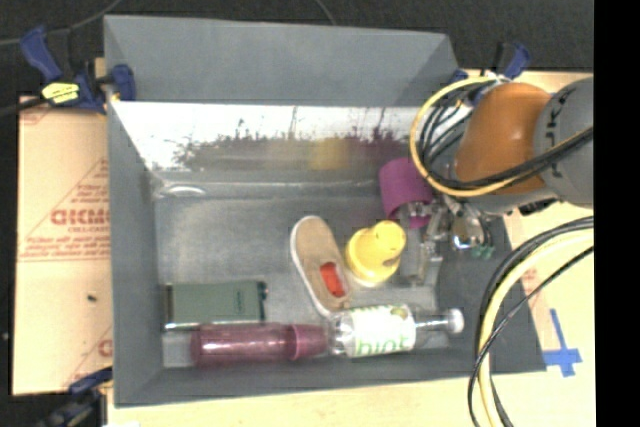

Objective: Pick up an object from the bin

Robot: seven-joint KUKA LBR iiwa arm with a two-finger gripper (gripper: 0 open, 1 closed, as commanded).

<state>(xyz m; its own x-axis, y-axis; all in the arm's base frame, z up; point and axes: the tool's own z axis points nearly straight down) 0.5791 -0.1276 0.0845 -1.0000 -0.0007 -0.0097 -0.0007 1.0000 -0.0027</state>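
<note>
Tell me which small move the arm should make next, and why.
Probably shift the pincer slightly toward the view's left, over the yellow round thing: the pincer hangs just right of that thing, below the purple cup in the view.

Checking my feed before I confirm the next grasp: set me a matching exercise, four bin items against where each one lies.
Things:
1. green box
2. yellow round thing
3. magenta cup
4. clear bottle with green lettering

Places:
a. along the bin's bottom wall in the view, right of the purple tube
b. lower left of the bin floor
c. by the back wall, towards its right end
d. mid-floor, just left of the gripper

Pairs: 1-b, 2-d, 3-c, 4-a.
</note>
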